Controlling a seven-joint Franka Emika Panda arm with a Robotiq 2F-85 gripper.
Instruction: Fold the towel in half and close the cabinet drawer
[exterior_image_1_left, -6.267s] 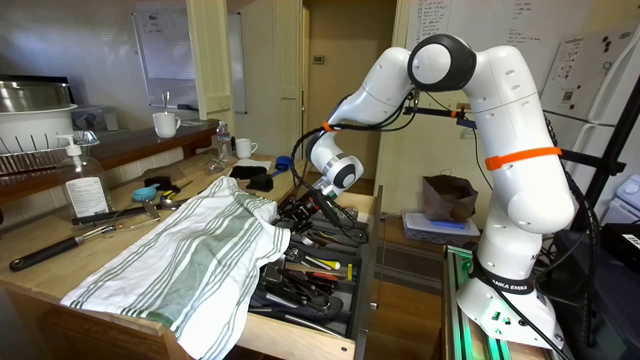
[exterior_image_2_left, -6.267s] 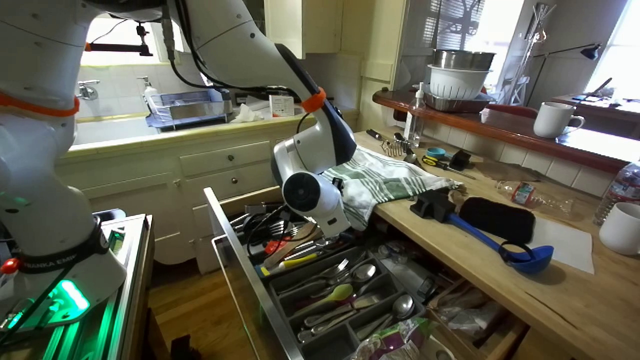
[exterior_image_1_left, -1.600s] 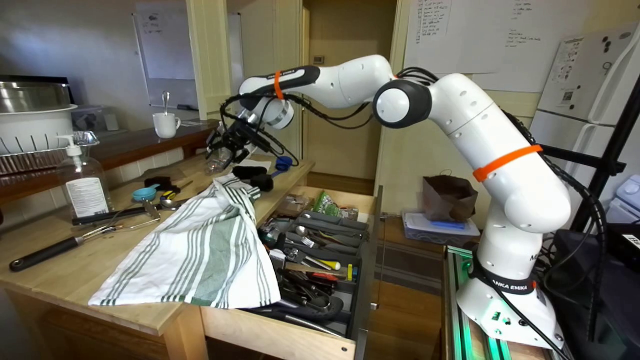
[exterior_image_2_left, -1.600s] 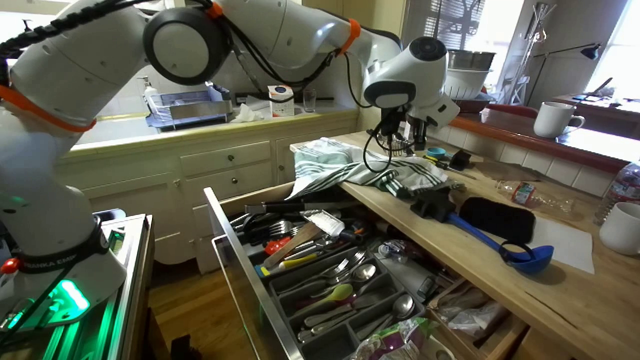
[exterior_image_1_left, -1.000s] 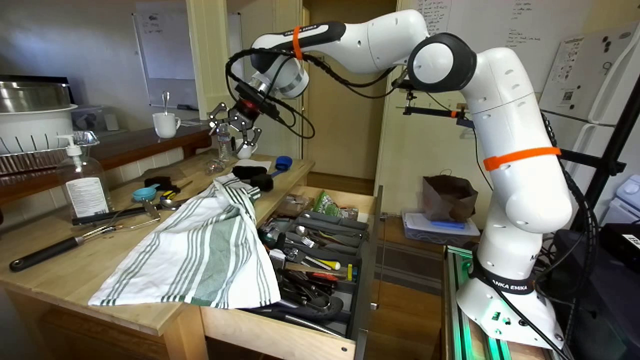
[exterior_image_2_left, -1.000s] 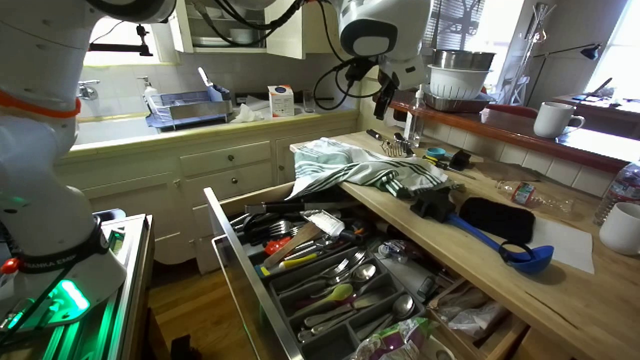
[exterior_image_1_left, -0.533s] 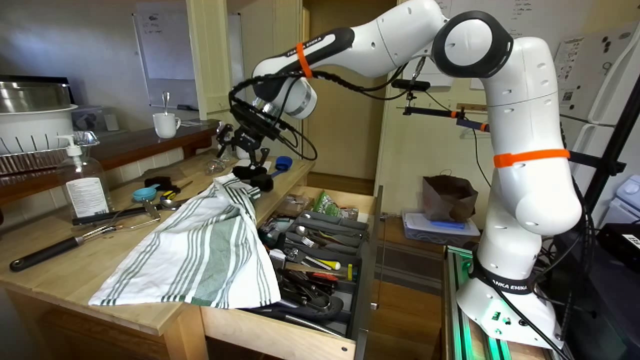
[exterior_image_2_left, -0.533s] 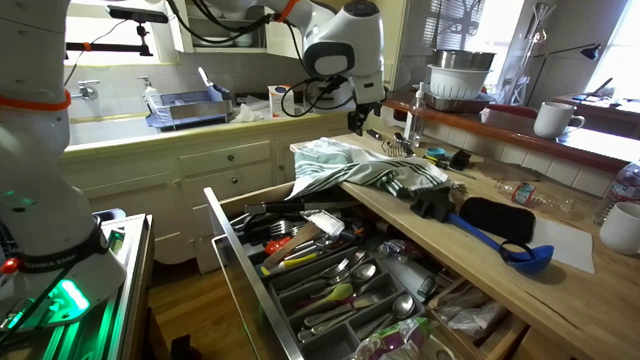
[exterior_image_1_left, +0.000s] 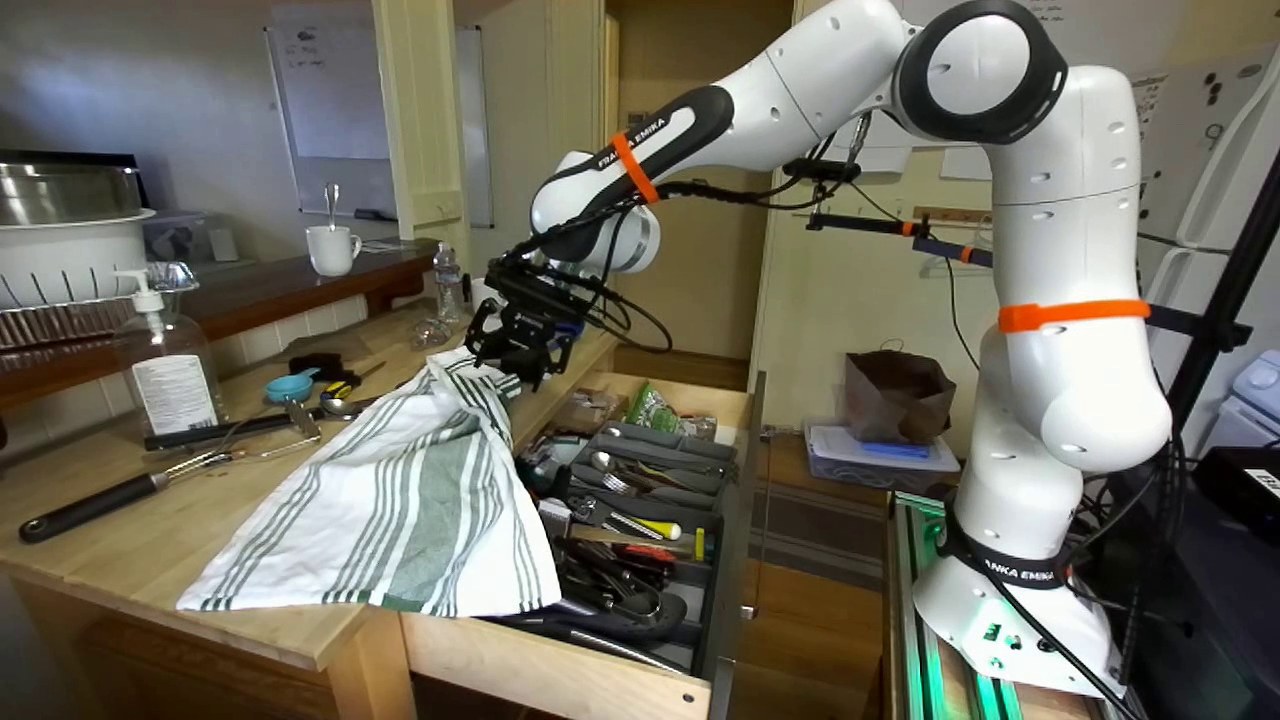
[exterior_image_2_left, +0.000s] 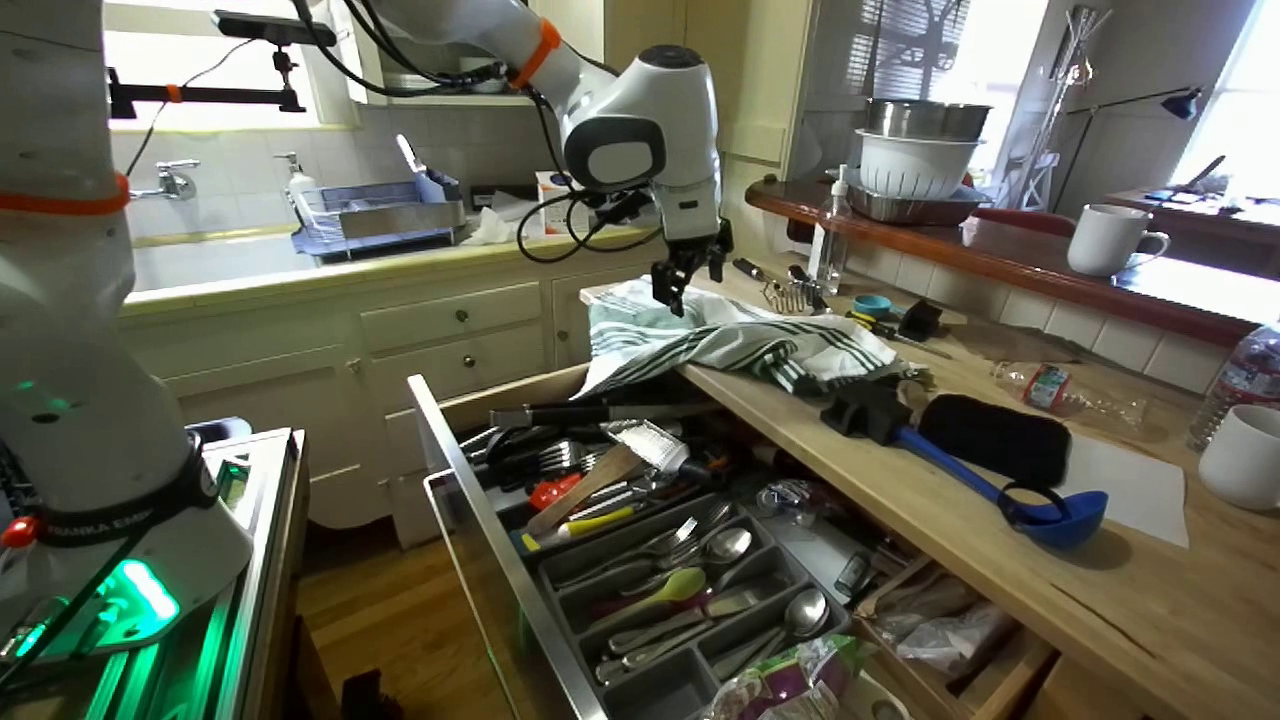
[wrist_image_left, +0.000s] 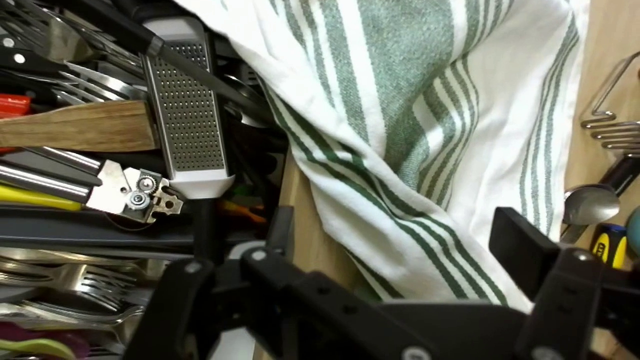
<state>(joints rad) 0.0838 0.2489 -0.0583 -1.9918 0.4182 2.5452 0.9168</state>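
While the big white cloth towel with green stripes (exterior_image_1_left: 400, 530) lies just as it did a second ago, the black metal pincer (exterior_image_1_left: 508, 370) has moved. In an exterior view it has come down and closer to the wide light-wood drawer (exterior_image_1_left: 560, 668), and now it hangs by the bunched-up far end of the towel. Most of the towel lies on the light-wood tabletop (exterior_image_1_left: 130, 560), but one corner pokes out over the pulled-out drawer. A few seconds back a flap hung down past the tabletop's end; now it is up, so I guess folding has begun.

In an exterior view, well apart from the blue plastic scoop with the long handle (exterior_image_2_left: 960, 472), the pincer has sunk too. Its tips show in front of the towel's folds, and I can't tell if they touch cloth.

In the wrist view the pincer's fingers are spread wide and hold nothing. A ridge of cloth with dark green stripes shows between them. One finger is over the place where tabletop meets drawer, near the flat metal grater with small holes (wrist_image_left: 190, 130); the other is over the towel's edge, near the round shiny metal spoon (wrist_image_left: 592, 205).

To me this looks like getting ready for a new grab. The towel does not look neatly folded in half: one end is bunched, the other spread. That corner could catch when the drawer is pushed in.
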